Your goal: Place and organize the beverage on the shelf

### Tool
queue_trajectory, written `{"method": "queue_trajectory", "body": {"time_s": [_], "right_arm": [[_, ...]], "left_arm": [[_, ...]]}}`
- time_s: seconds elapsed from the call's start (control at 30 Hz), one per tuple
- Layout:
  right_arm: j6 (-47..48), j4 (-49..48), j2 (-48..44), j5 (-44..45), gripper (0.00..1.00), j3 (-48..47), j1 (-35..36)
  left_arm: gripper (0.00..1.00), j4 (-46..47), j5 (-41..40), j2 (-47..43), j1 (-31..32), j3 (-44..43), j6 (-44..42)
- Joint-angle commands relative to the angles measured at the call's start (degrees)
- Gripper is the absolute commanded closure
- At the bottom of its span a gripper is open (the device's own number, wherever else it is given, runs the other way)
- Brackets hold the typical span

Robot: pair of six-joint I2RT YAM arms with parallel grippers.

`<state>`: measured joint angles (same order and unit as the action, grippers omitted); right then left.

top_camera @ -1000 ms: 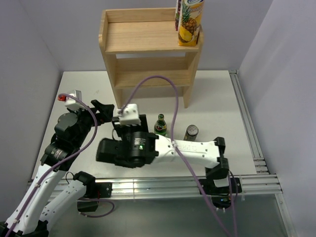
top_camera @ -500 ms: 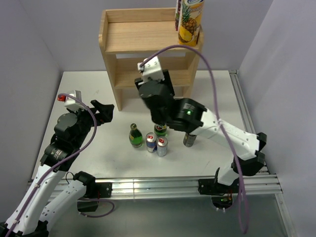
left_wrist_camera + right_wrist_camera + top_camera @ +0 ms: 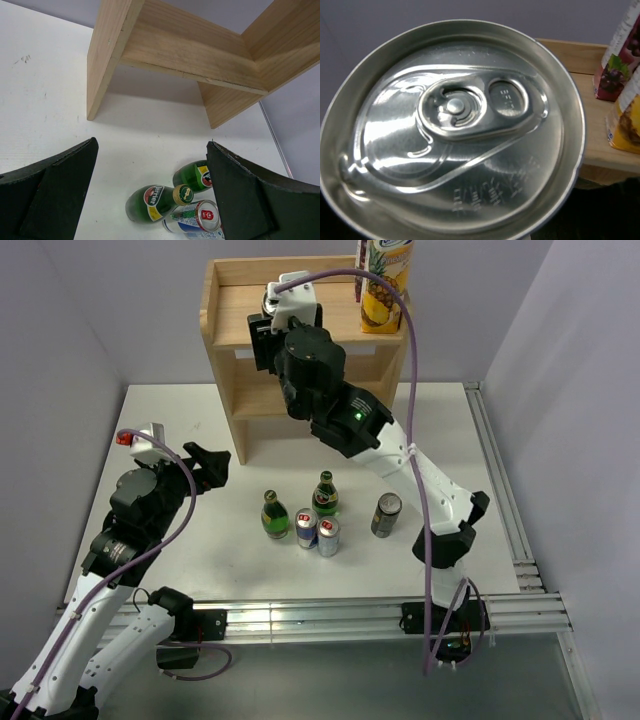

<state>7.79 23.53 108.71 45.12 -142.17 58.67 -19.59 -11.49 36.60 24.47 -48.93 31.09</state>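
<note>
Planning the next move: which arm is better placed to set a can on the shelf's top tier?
Right. The right gripper is shut on a can over the top tier of the shelf; the left gripper is open and empty.

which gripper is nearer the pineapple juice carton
Right. The right gripper holds a can at the shelf's top tier, left of the carton; the left gripper hangs open above the table, far off.

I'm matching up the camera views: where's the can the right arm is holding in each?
Right wrist: the can fills the frame, lid toward the camera.
Top external: upper centre, over the shelf's top tier, mostly hidden.
Left wrist: not in it.
Shared landmark: the wooden shelf.
</note>
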Motion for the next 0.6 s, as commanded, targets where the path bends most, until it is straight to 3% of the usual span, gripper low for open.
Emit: {"method": "queue_trajectory", "body": {"time_s": [0.0, 0.23, 0.57], "right_arm": [[1.0, -8.3, -0.3, -7.4, 1.00, -0.4, -3.1], [-7.7, -8.9, 3.1, -16.8, 1.00, -4.3, -13.4], [-10.5, -12.5, 6.6, -20.8, 1.00, -6.9, -18.2]], "left_arm": [[0.03, 1.1, -0.3, -0.3, 0.2, -0.1, -0.7], [0.03, 1.3, 1.0, -0.1, 0.2, 0.0, -0.7], [0.03, 1.0, 0.6, -0.8, 0.2, 0.1, -0.6]]}}
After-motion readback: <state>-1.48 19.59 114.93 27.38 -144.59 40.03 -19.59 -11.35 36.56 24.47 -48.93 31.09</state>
